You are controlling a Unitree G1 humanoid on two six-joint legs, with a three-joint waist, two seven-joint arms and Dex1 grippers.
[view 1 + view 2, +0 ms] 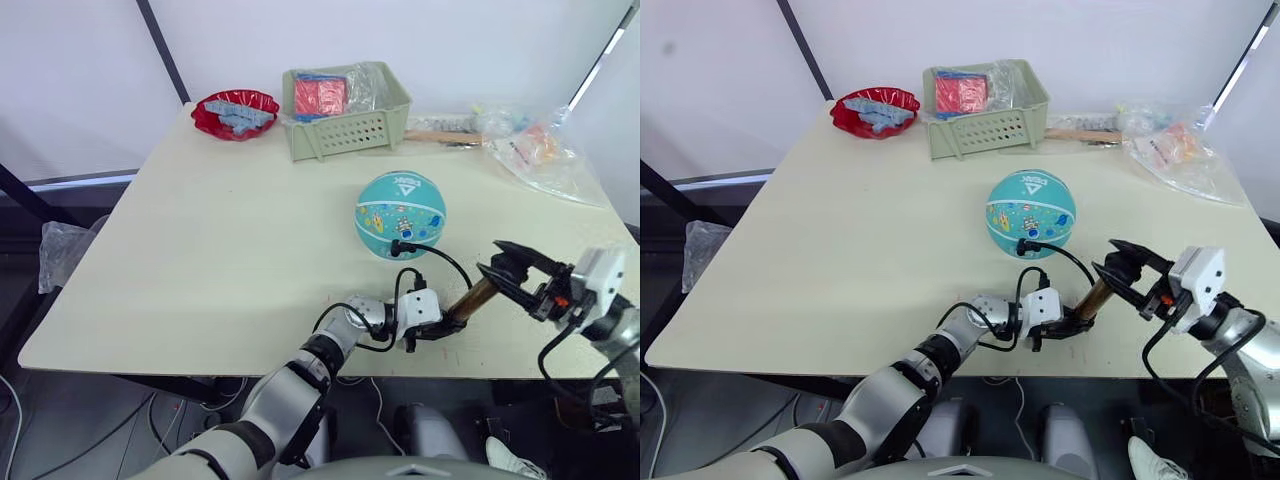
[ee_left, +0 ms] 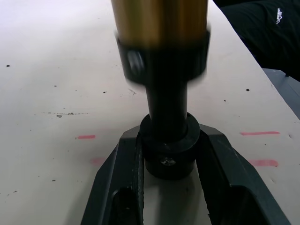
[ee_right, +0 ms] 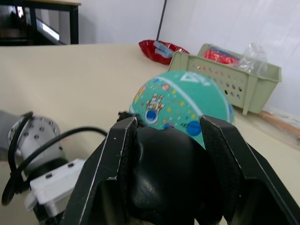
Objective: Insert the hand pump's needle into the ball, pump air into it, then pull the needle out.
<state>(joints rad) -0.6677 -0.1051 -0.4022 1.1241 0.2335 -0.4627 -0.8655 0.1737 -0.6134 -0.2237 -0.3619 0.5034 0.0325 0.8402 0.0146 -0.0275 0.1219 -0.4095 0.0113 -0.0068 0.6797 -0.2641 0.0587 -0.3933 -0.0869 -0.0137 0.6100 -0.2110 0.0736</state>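
Hand pump held at both ends near the worktop's front edge, lower right of the frame.

The left pincer clamps the pump's black lower end cap; the right pincer grips its black handle. The black hose loops up to the needle fitting, set against the near side of the teal ball just behind, at centre right. A green basket and a red dish sit at the far edge.

The hand pump has a glossy gold metal barrel with matt black plastic ends. The ball is finely pebbled teal rubber. The bench is smooth, matt cream, lightly specked. The basket is dull green plastic.
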